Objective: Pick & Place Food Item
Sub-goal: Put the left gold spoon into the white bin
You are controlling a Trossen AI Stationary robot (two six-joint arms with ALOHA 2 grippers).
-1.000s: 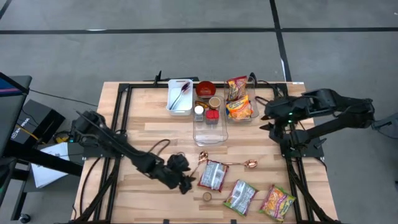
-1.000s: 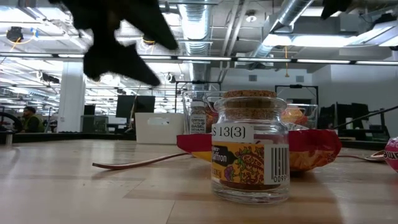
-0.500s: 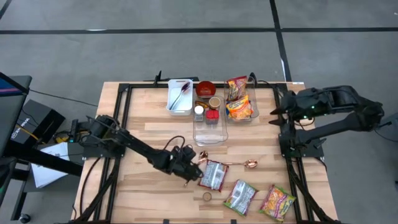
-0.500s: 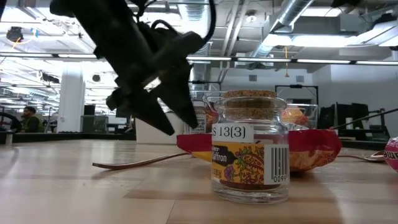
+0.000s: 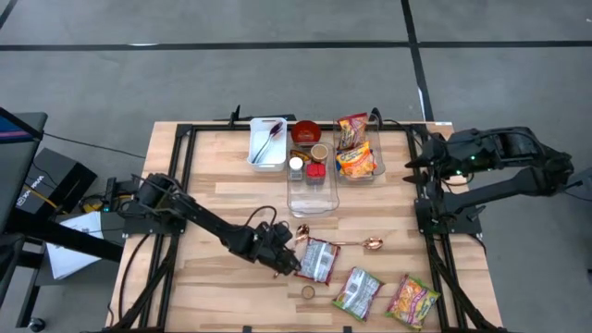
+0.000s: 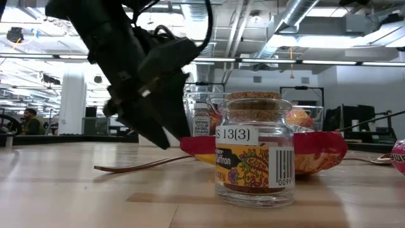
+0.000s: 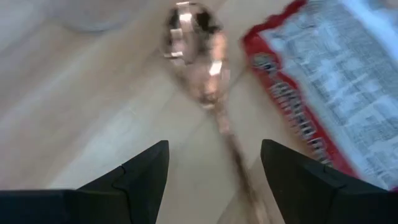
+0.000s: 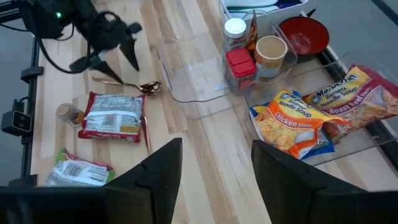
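Over the past second the left arm has lowered over the middle of the table, and its left gripper [image 5: 284, 256] now hangs low over the handle of a copper spoon [image 7: 205, 74], fingers [image 7: 134, 177] spread apart with nothing between them, the spoon's stem lying in the gap. Nearest the table's front edge, a small cork-stoppered spice jar [image 6: 254, 149] stands upright; to its right lie a green snack packet [image 5: 357, 291] and an orange one [image 5: 413, 301]. Just beyond the jar, a red-edged noodle packet [image 5: 317, 260] lies flat on the wood, just beside the spoon and the open gripper; a second spoon [image 5: 358, 243] lies next to it. Farther back, a clear bin [image 8: 193, 87] holds a red-capped jar [image 8: 240, 66] and other small containers at its far end, and a second clear bin [image 5: 374, 171] beside it holds ramen packets [image 8: 297, 127]. Beyond these sit a red bowl [image 5: 306, 131] and a white tray [image 5: 266, 157]. The right gripper [image 5: 410, 165] hovers above the table's right edge, jaws parted and empty, well apart from the food.
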